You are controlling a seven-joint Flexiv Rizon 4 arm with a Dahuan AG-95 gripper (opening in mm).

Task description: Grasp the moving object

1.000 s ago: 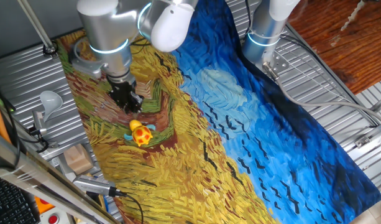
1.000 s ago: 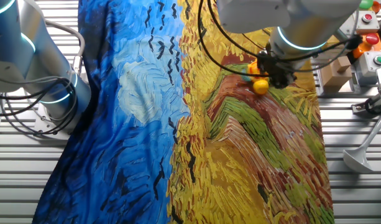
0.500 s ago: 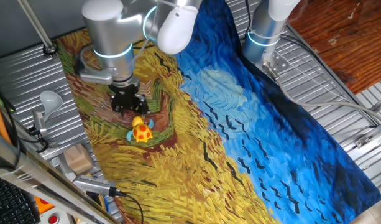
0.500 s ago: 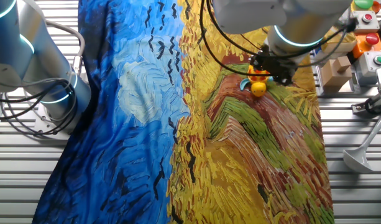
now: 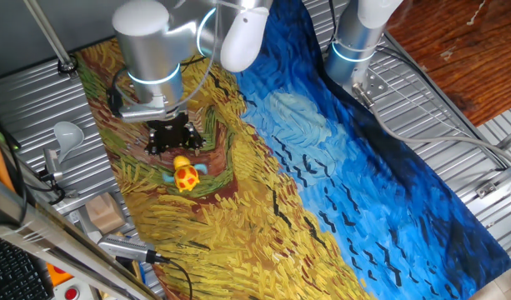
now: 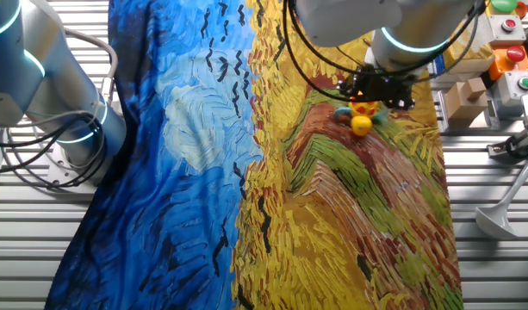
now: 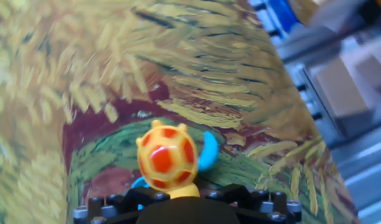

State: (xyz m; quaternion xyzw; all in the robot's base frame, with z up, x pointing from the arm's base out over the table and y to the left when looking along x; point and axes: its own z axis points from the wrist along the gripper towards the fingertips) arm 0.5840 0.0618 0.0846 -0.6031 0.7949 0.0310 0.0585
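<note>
The moving object is a small yellow-orange toy turtle (image 5: 186, 175) with red-orange shell spots and teal flippers. It lies on the painted cloth, on a green-brown patch. It also shows in the other fixed view (image 6: 361, 118) and low in the middle of the hand view (image 7: 168, 157). My gripper (image 5: 172, 142) hovers just behind and above the toy, close to it but not around it, and it also shows in the other fixed view (image 6: 382, 89). Its jaws look spread and hold nothing. In the hand view its black body and jaws show at the bottom edge.
The Van Gogh-print cloth (image 5: 322, 167) covers the table. A tan wooden block (image 5: 103, 212), a white scoop (image 5: 65, 133) and button boxes (image 6: 513, 52) lie on the metal slats beside the cloth's edge. A second arm's base (image 5: 355, 42) stands at the back.
The toy has crept a little along the cloth. My gripper has followed it, turned about its axis and now stands broadside close behind the toy.
</note>
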